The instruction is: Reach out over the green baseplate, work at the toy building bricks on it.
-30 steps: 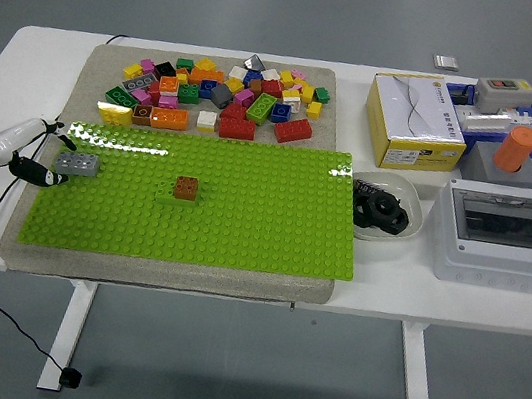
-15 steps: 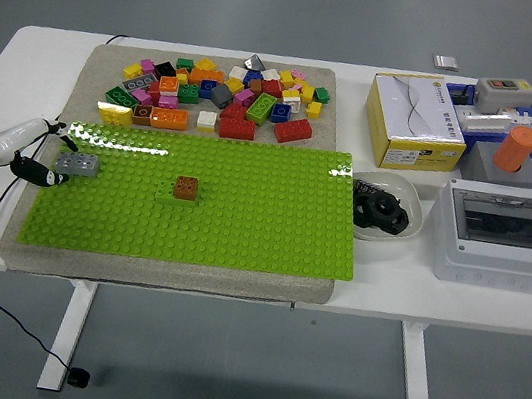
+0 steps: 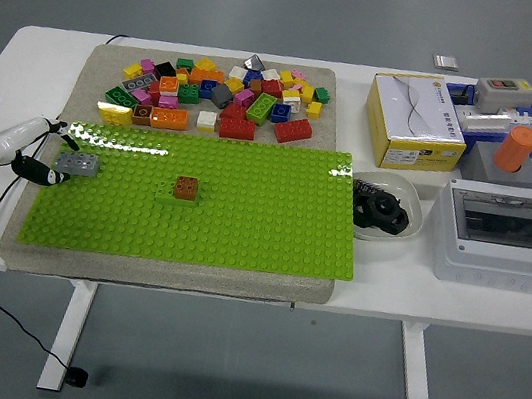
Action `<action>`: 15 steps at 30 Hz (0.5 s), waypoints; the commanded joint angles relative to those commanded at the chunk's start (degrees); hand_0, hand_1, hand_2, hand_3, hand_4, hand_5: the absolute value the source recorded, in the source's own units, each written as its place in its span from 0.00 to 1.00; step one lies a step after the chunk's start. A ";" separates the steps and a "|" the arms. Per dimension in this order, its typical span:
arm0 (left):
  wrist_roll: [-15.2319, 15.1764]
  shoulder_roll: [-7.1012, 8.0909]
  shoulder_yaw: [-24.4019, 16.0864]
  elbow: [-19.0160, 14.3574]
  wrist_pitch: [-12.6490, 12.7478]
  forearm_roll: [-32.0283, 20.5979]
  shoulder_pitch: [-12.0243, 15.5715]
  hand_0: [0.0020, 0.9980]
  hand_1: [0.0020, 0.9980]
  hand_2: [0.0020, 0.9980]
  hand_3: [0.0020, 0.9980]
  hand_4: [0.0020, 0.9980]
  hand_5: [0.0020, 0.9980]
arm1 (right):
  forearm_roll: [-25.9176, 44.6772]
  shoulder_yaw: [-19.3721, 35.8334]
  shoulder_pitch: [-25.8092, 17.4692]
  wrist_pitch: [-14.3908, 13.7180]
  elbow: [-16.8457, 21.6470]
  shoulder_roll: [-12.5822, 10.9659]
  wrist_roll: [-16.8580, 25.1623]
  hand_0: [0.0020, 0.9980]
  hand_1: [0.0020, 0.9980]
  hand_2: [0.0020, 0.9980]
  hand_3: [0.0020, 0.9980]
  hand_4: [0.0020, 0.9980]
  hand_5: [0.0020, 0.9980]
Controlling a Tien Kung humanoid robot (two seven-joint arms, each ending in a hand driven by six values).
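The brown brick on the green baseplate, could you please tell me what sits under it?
The brown brick sits on a green brick, which rests on the green baseplate. Studs beneath them are covered.

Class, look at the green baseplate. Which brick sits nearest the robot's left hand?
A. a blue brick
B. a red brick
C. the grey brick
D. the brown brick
C: the grey brick sits at the green baseplate's left edge, right beside the left hand; the brown brick stands farther in.

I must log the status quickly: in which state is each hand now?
Left hand: at the baseplate's left edge beside the grey brick; open or closed cannot be told.
Right hand: only a dark fingertip in view, at the bottom right corner, away from the baseplate.
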 joint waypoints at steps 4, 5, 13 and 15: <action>0.06 -0.01 0.29 0.47 -0.05 -0.22 -0.19 1.00 1.00 1.00 0.67 0.77 0.00 | 0.32 -0.25 0.12 -0.03 0.00 -0.06 0.10 0.69 0.59 0.71 0.69 0.74 0.78; 0.07 -0.02 0.29 0.54 -0.05 -0.24 -0.22 1.00 1.00 1.00 0.67 0.77 0.00 | 0.35 -0.26 0.13 -0.04 0.00 -0.05 0.12 0.69 0.59 0.71 0.69 0.74 0.78; 0.17 0.06 -0.14 0.45 0.08 -0.06 -0.42 1.00 1.00 1.00 0.69 0.78 0.00 | 0.70 -0.19 0.27 -0.11 0.00 0.03 0.21 0.69 0.59 0.71 0.69 0.74 0.78; 0.30 0.31 -0.69 -0.22 0.03 0.39 -0.29 1.00 1.00 1.00 0.69 0.78 0.00 | 0.58 0.07 0.19 -0.13 0.00 0.12 0.17 0.70 0.59 0.71 0.69 0.74 0.78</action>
